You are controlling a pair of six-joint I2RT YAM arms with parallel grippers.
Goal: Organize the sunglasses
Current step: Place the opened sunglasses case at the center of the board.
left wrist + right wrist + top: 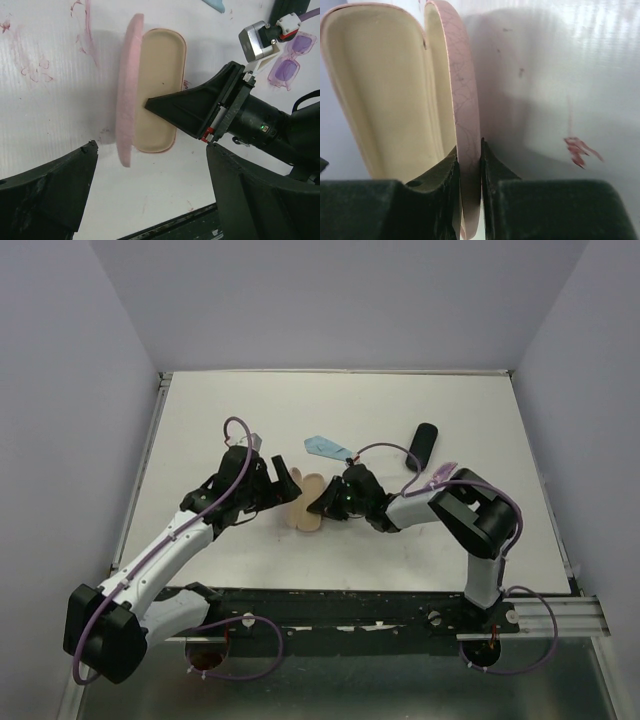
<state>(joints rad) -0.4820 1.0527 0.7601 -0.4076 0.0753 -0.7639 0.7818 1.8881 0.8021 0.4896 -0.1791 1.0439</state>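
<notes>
Right tool (469,160) is pinched nearly closed on the thin edge of the raised lid (466,90) of the pink case (385,85), w/ one finger inside the cream shell and one outside. Left tool (150,150) hangs just to the left of it, spread wide, nothing in it. The pale pink-purple pair (290,57) lies flat on the bench (45,75) behind the right tool's wrist, well apart from the case mouth. We can't pick out an orange pair w/ any certainty.

Risks as we judge them:
- **Lid slip:** the grip is on a slim, smooth rim, so a small twist could let the lid slip out and drop shut before anything goes in.
- **Case drag:** the case is held by the lid only, so a pull may drag or tip the whole shell.
- **Crowding (biggest worry):** to get the glasses, the left tool would have to reach past the right tool's wrist & cable. A bump there could knock the lid free or shove the light frames further off.
</notes>
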